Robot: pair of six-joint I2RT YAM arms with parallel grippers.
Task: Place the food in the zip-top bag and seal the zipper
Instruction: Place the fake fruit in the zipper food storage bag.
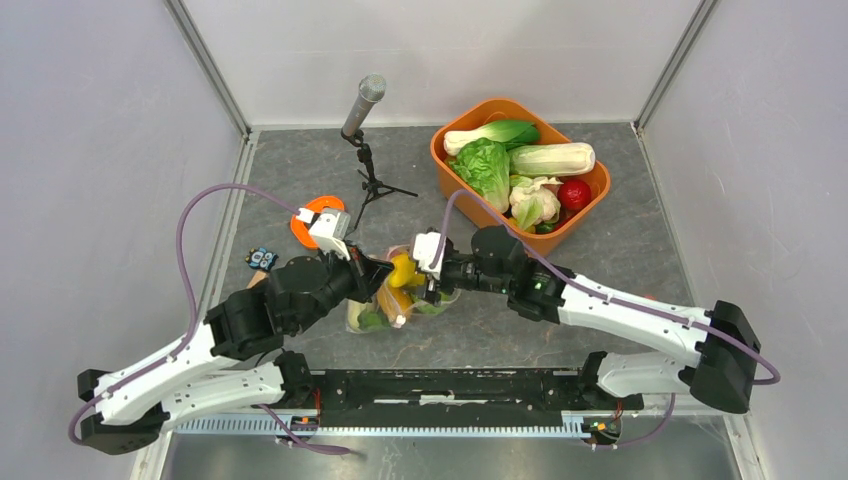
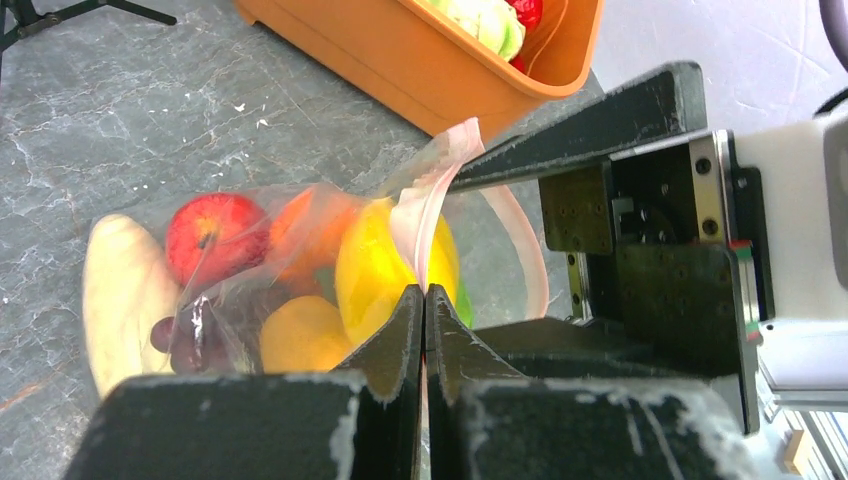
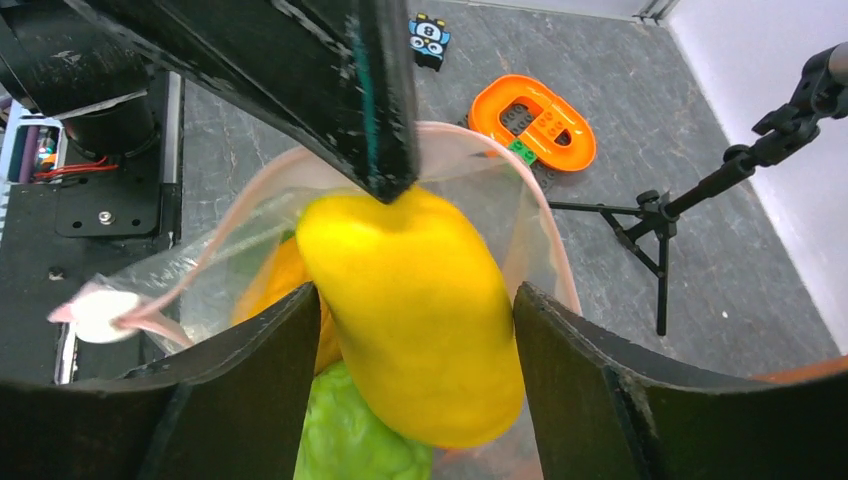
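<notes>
Right end effector (image 3: 415,295) flanks yellow food (image 3: 405,240).

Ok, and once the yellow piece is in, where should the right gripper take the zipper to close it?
Probably the free stretch of the zipper, bowed open opposite where the left gripper pinches it. Come from above, fingers straddling the rim: the mouth of the zip-top bag faces up, and the strip is thin and flat.
</notes>
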